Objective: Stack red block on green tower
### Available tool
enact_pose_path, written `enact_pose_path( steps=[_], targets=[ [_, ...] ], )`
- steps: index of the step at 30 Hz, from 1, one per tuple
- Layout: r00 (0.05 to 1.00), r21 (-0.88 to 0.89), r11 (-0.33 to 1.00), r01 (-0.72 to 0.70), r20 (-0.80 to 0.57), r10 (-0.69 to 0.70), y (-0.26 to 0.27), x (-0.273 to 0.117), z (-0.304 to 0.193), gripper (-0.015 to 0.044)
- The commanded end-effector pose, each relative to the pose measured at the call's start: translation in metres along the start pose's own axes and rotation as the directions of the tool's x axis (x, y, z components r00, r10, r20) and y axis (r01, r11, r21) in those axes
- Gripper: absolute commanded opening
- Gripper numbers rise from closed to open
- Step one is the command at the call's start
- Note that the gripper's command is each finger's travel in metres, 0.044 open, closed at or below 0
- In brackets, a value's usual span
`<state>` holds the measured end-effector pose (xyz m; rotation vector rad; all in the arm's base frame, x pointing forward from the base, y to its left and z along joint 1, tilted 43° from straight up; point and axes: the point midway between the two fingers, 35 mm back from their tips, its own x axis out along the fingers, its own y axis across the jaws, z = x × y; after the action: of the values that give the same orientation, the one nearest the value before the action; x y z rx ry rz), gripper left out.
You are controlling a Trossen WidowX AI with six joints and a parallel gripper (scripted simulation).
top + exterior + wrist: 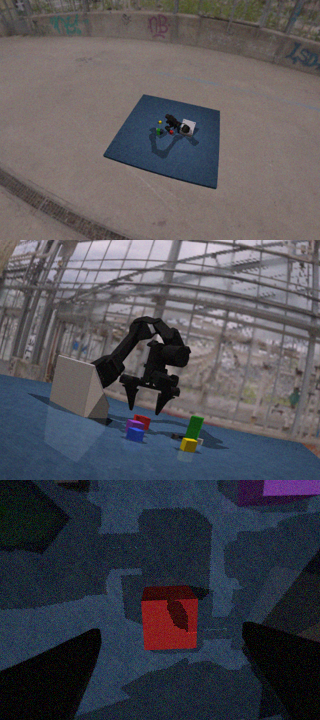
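My gripper (145,403) hung with fingers spread wide and empty above the red block (169,624), which lay on the blue mat (180,160). The green tower (194,427) stood upright nearby; beyond the mat lay concrete ground (64,108) ringed by a graffitied wall (206,33).

gripper (145,407) above block (141,420) — apart

Matte black arm (134,338), chunky links, pointed tapered jaws.

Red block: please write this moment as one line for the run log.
phase: pre-grasp | pincer: open, empty, above red block | red block: on mat | green tower: upright
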<state>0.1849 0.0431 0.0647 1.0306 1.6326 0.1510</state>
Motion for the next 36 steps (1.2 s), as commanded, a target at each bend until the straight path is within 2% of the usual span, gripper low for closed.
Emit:
enact_pose_path(
  steps=[1, 24, 36],
  targets=[
    [1.0, 0.005, 1.0, -0.002, -0.002, 0.002, 0.0, 0.008, -0.001, 0.044],
    [1.0, 0.004, 1.0, -0.005, -0.003, 0.005, 0.0, 0.044, -0.002, 0.044],
    [1.0, 0.004, 1.0, -0.005, -0.004, 0.005, 0.0, 0.045, -0.003, 0.044]
  ],
)
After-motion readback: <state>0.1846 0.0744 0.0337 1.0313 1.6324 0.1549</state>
